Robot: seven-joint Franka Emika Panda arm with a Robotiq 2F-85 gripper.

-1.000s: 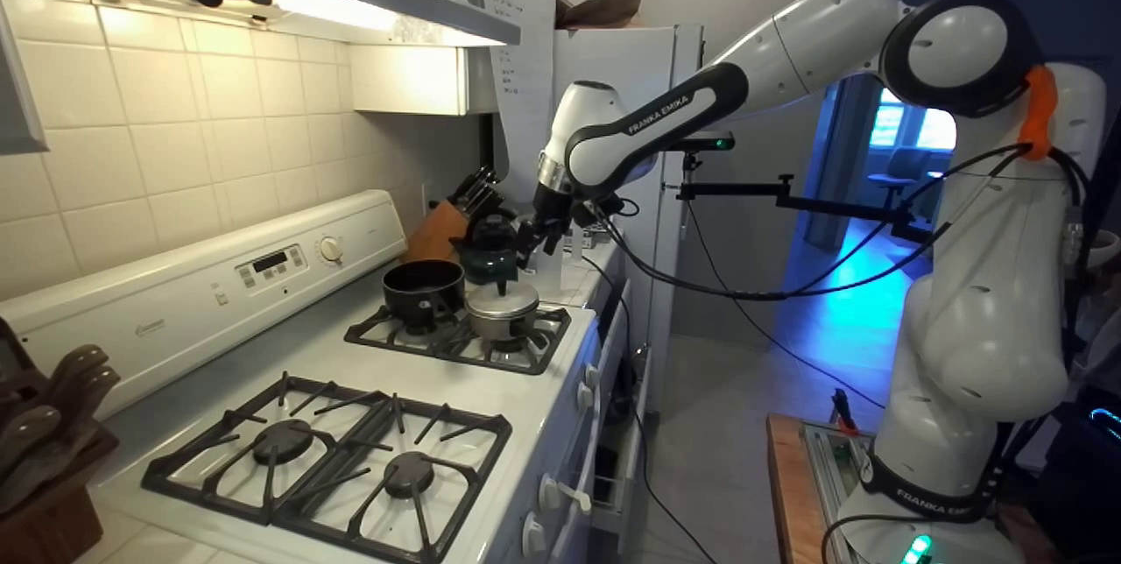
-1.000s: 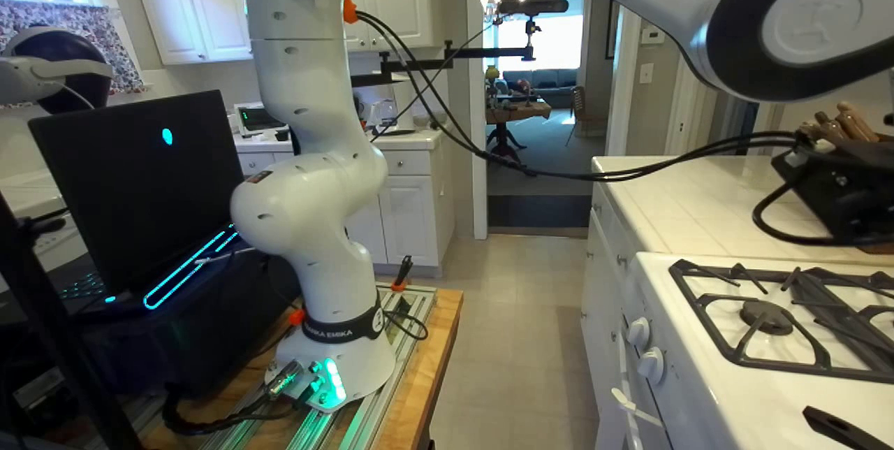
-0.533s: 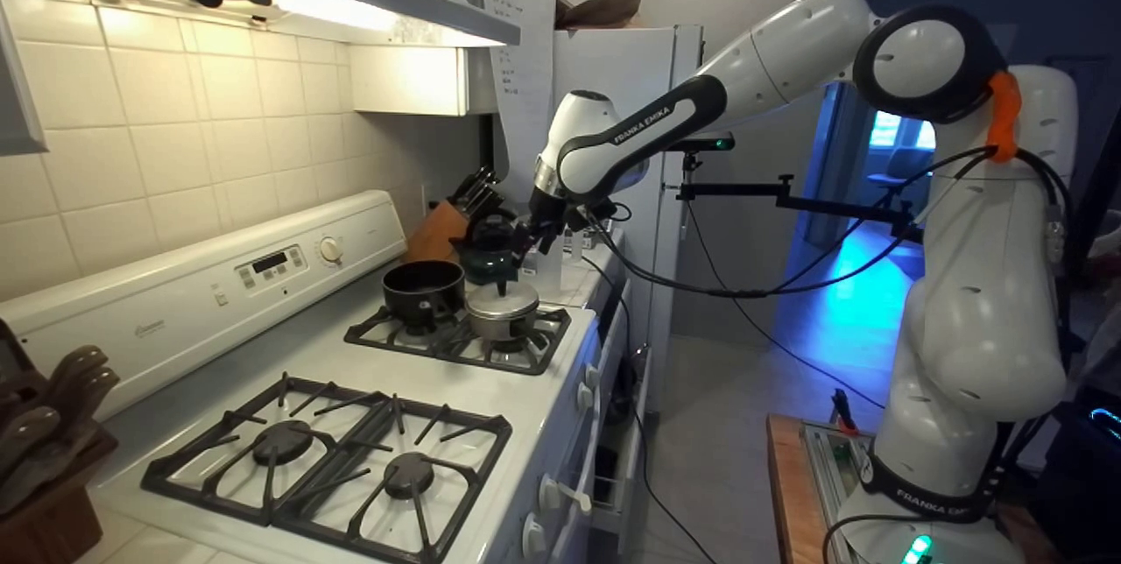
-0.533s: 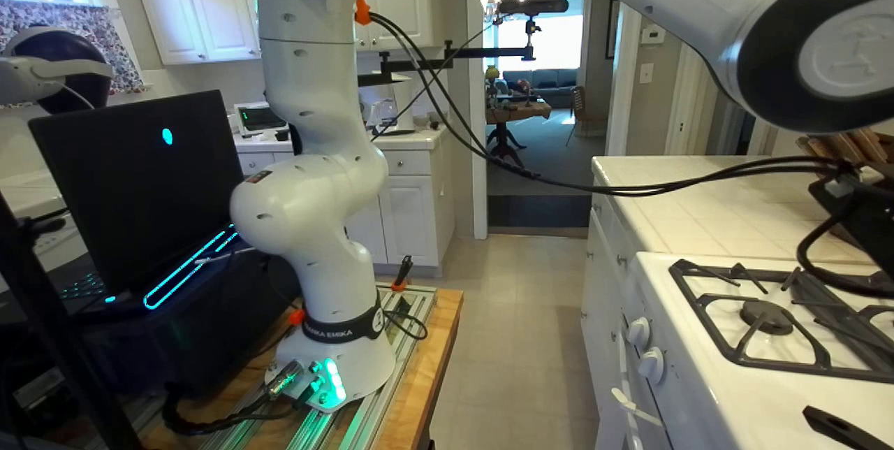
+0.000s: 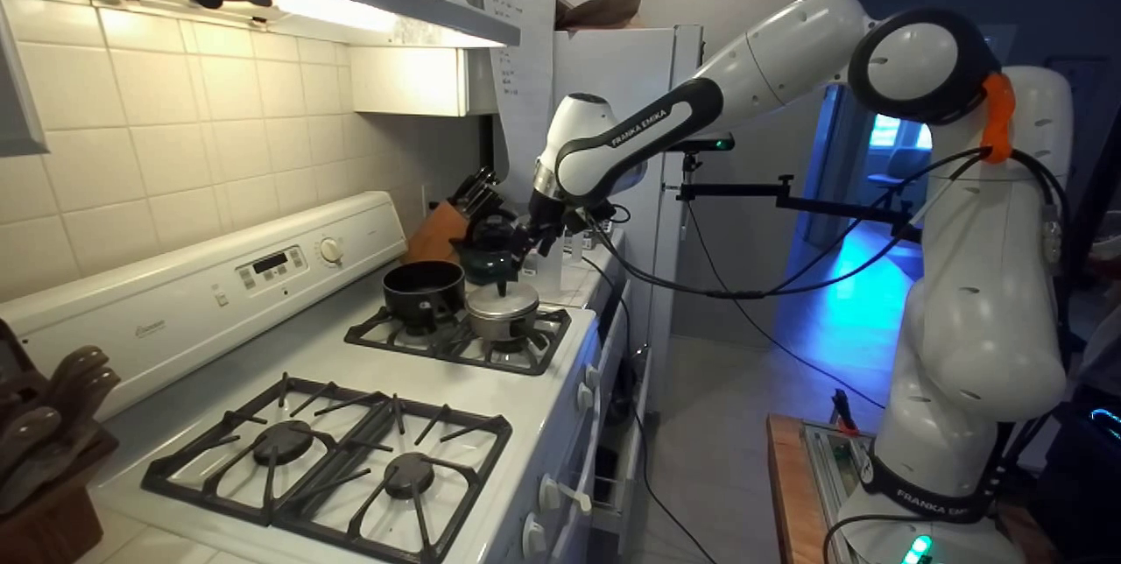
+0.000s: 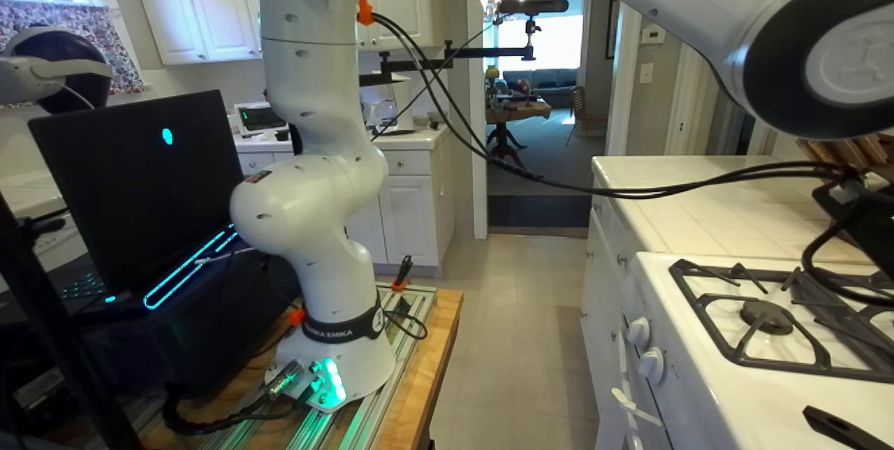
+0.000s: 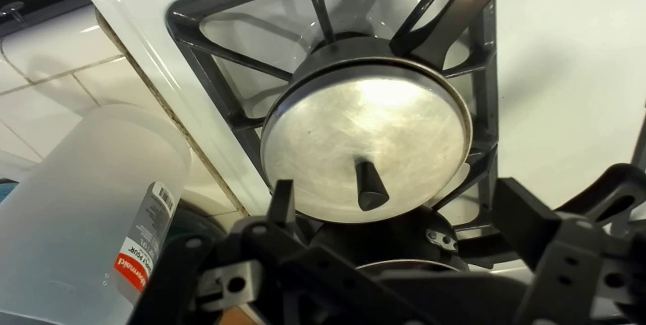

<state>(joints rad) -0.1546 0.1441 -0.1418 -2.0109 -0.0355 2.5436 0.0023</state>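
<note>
Near knife block point(image 5: 57, 498): dark wood at the left edge of an exterior view, brown handles sticking up.
Near grate point(image 5: 331, 463): black bars over two burners of the white stove point(image 5: 394, 371).
Black pot point(image 5: 423, 288): uncovered, standing on the far grate point(image 7: 487, 103).
Far knife block point(image 5: 436, 233): slanted, beyond the black pot.
Kettle point(image 5: 489, 264): dark, just beside the far knife block, its base hidden.
Lidded pot point(image 5: 504, 320): upright on the far grate beside the black pot; whether they touch, I cannot tell.
Lid point(image 7: 333, 128): seated on its pot, black knob point(image 7: 372, 191) uppermost.
Hand point(image 5: 530, 249): spread wide, gripping nothing; it hangs above the lidded pot, its nearest thing. In the wrist view the fingers point(image 7: 525, 221) stand well apart, the knob showing between them, lower and untouched. My judgement of progress: placing over the pot looks done; contact and grip are not yet made.
Plastic jug point(image 7: 86, 178): translucent, on the tiled counter point(image 7: 45, 105) next to the stove.
Arm point(image 5: 976, 310): white, stretching across from its base at the right.
</note>
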